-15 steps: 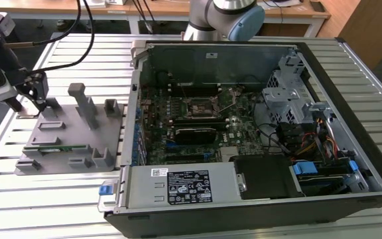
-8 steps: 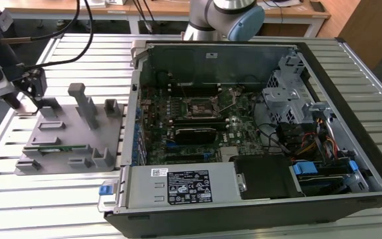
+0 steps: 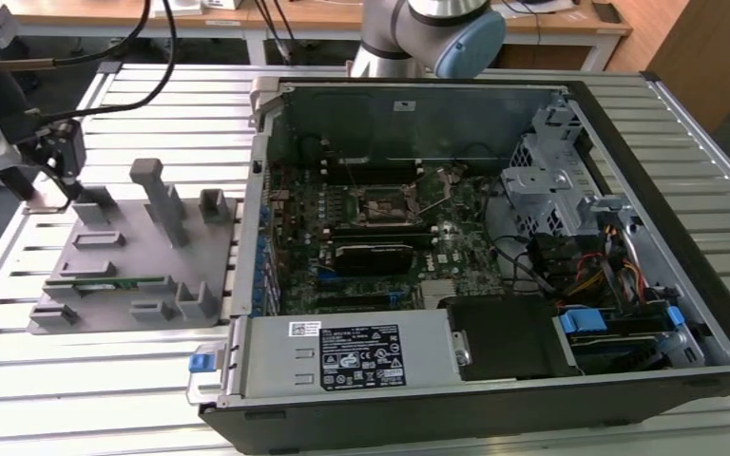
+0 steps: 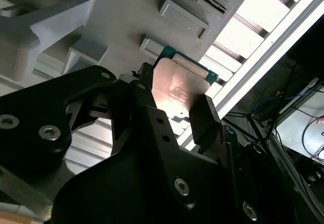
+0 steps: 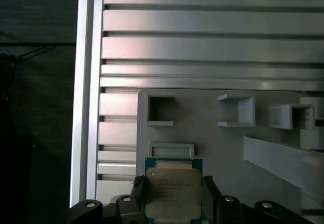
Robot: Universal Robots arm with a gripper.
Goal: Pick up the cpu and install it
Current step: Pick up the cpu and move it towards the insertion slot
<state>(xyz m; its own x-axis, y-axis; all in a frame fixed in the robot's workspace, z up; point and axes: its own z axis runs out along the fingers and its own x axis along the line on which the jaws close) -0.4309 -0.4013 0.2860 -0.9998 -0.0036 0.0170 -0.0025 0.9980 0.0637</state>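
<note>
On the slatted table (image 3: 111,380) we see a grey plate (image 3: 124,275) beside an open case (image 3: 492,399). At the plate's far corner, on the exterior view's left, the claw (image 3: 71,176) is clenched on the cpu (image 5: 173,192), which sits between its fingers (image 5: 210,191), held at two opposite edges.

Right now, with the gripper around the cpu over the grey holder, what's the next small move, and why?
Probably a short straight lift. The gripper looks shut on two opposite edges of the cpu, which sits low over the grey holder. In the exterior view, the holder's tall posts stand between it and the open computer case. Rising first should clear them.
</note>
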